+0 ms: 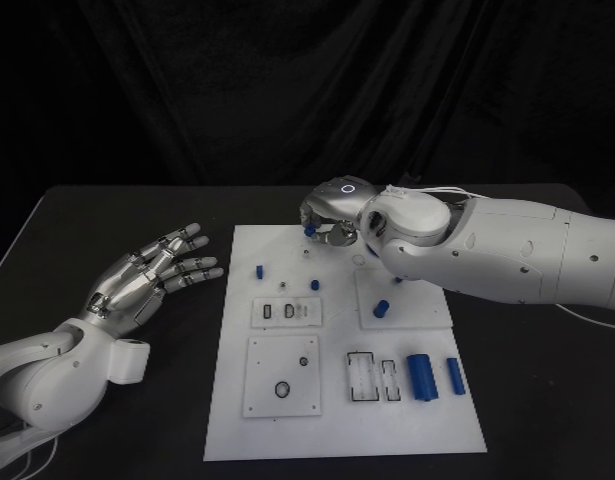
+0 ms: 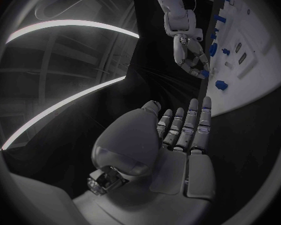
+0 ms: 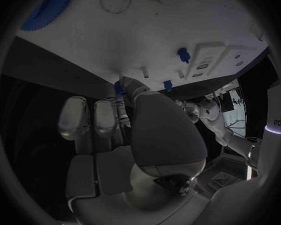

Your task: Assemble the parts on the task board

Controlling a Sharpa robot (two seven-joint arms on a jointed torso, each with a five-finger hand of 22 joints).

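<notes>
We see the right hand over the far edge of the task board, its fingers curled inward around a small blue part that shows just at the fingertips. In the right wrist view the same piece sits pinched between the thumb and a finger, right at the board's edge. Just beyond those fingertips, on the board, we see a thin white pin and two blue pegs standing upright.

The left hand hovers beside the board's left edge, over the black table, back of the hand up, fingers straight and spread, holding nothing. In its wrist view the fingers lie side by side, extended toward the board.

Nearer the robot than the right fingers, a blue peg stands on the board, another rests in a square plate, and two blue cylinders lie beside slotted blocks, well apart from either hand.
</notes>
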